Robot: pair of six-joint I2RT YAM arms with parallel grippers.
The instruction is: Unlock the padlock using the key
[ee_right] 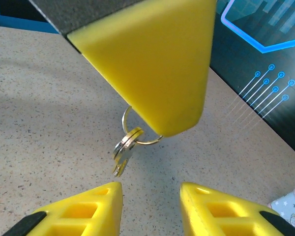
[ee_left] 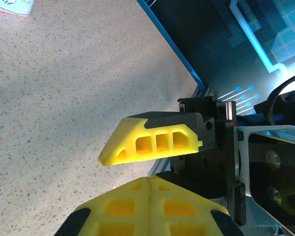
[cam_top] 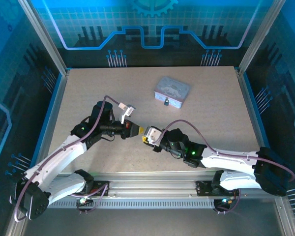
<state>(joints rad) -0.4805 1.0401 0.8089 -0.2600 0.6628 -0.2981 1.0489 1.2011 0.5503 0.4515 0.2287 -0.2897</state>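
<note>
Right pincer [ee_right: 151, 191] gapes below key [ee_right: 121, 158] dangling from left pincer [ee_left: 150, 185].

Glossy bright metal key [ee_right: 120, 161] and split ring [ee_right: 137, 133]; matt, finely speckled, grainy tabletop [ee_right: 44, 98].

yellow fingers [ee_right: 88, 214] — speckled beige table [ee_right: 44, 103]

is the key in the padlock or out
Out. The key hangs on its ring from the shut left gripper, over the table; the padlock sits apart at the tin's front.
</note>
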